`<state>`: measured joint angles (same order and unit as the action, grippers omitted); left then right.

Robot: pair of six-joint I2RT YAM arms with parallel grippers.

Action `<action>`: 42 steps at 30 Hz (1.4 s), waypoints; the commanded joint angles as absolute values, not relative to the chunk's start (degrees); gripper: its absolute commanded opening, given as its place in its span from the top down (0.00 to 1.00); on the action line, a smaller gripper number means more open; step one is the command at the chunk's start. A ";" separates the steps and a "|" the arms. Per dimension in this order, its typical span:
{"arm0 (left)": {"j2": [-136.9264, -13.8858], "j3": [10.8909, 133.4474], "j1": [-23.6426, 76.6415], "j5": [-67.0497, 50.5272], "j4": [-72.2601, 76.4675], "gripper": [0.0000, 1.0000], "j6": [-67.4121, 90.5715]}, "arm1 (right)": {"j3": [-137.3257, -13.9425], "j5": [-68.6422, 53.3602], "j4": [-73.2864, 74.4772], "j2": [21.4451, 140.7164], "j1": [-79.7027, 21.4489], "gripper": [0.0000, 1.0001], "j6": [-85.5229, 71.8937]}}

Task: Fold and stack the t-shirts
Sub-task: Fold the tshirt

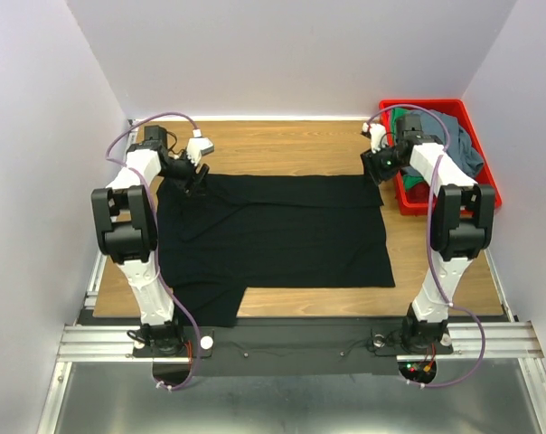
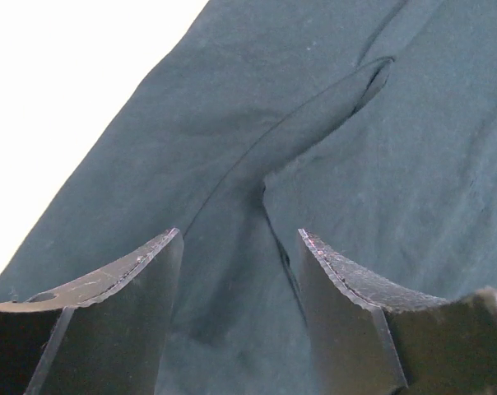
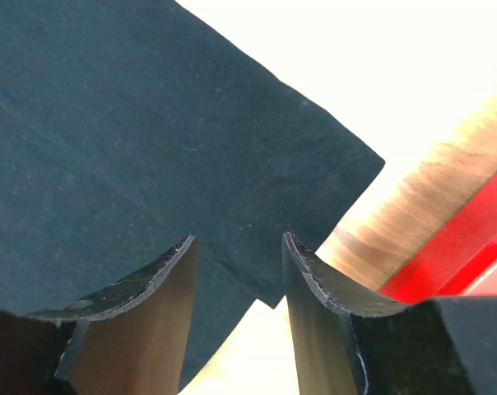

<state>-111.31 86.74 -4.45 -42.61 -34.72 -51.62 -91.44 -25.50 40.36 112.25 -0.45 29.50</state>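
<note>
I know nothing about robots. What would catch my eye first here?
A large black t-shirt lies spread flat across the middle of the wooden table, filling most of it. Two white-and-black arms reach over its far corners, the left gripper and right gripper both open just above the cloth. At the far right, a bright red bin holds a green shirt and a grey-blue shirt, bunched up.
</note>
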 commanded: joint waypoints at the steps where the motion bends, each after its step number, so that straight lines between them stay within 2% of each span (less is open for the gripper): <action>1: -112.58 90.61 -3.17 -46.66 -39.72 0.31 -51.32 | -93.16 -26.63 41.04 113.03 -0.26 0.49 28.65; 9: -115.75 89.39 -1.41 -46.93 -40.43 0.35 -52.29 | -93.43 -25.93 41.04 113.82 -0.26 0.49 28.92; 11: -116.01 89.03 -0.97 -46.93 -40.69 0.42 -52.73 | -93.51 -25.84 41.04 113.82 -0.26 0.50 28.92; 13: -116.02 88.95 -0.18 -46.93 -42.09 0.53 -53.70 | -93.87 -25.66 41.04 114.08 -0.26 0.50 28.92; 14: -115.84 88.95 -0.18 -47.19 -43.23 0.68 -54.75 | -94.04 -25.58 41.13 114.17 -0.26 0.50 28.92; 17: -114.44 88.68 1.56 -48.42 -46.13 1.00 -56.77 | -94.57 -25.40 41.04 114.35 -0.26 0.52 28.83; 28: -104.42 79.72 8.78 -49.57 -50.71 1.00 -59.50 | -96.68 -27.51 41.22 115.84 -0.35 0.56 27.07; 29: -103.81 79.28 9.49 -48.79 -50.54 0.96 -59.33 | -96.68 -27.86 41.22 115.93 -0.26 0.55 26.90; 30: -103.36 78.32 9.49 -48.43 -49.93 0.85 -59.15 | -96.68 -27.95 41.22 115.93 -0.18 0.55 26.81; 31: -102.23 77.79 8.88 -47.64 -48.62 0.66 -56.89 | -96.68 -27.95 41.22 116.10 -0.26 0.55 26.89; 35: -100.72 78.65 6.08 -44.22 -40.89 0.38 -51.52 | -96.33 -27.95 41.22 116.10 -0.26 0.51 26.98; 37: -102.21 83.39 5.02 -42.98 -40.87 0.30 -50.80 | -96.15 -27.95 41.31 115.93 -0.26 0.50 26.98; 42: -111.87 97.17 2.90 -39.03 -43.76 0.26 -51.06 | -95.19 -27.60 41.31 115.58 -0.26 0.45 27.16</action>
<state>-107.26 88.49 4.10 -42.00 -44.10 -52.10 -94.56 -26.79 41.19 115.63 -0.45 27.35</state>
